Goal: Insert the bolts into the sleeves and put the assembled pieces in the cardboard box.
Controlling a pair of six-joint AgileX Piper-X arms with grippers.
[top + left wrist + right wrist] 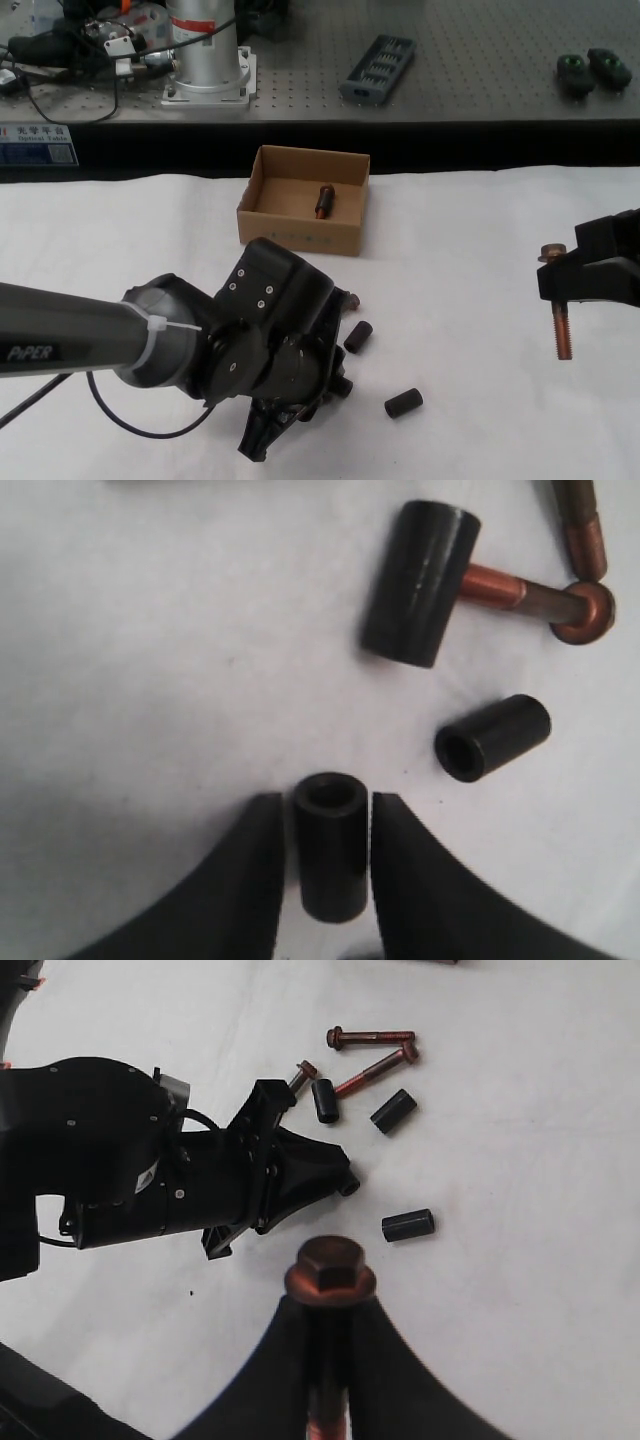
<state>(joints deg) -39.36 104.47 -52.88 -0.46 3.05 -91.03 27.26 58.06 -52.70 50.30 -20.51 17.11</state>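
Black sleeve [330,880] sits between the two part-open fingers of my left gripper [329,825], one finger to each side of it, not yet pressing on it. It is on the white cloth [480,430] on the near side of the cardboard box [300,228]. Inside the box lies one assembled piece [323,202], a bolt with its sleeve on.

Around my left gripper, also on the box's near side, loose parts lie on the cloth. A second sleeve [407,1225] is near the fingertips and a third sleeve [393,1110] lies a little apart from it. A fourth sleeve [324,1100] has the shaft of a loose bolt [378,1068] meeting its side. Another bolt [370,1035] lies close by, and a short bolt [300,1075] sits just beside the fourth sleeve.

Well to the right of the box, my right gripper [562,283] hangs above the cloth. Its fingers are pressed onto the shaft of a copper bolt [564,330] just under the head. That bolt hangs upright, head up.
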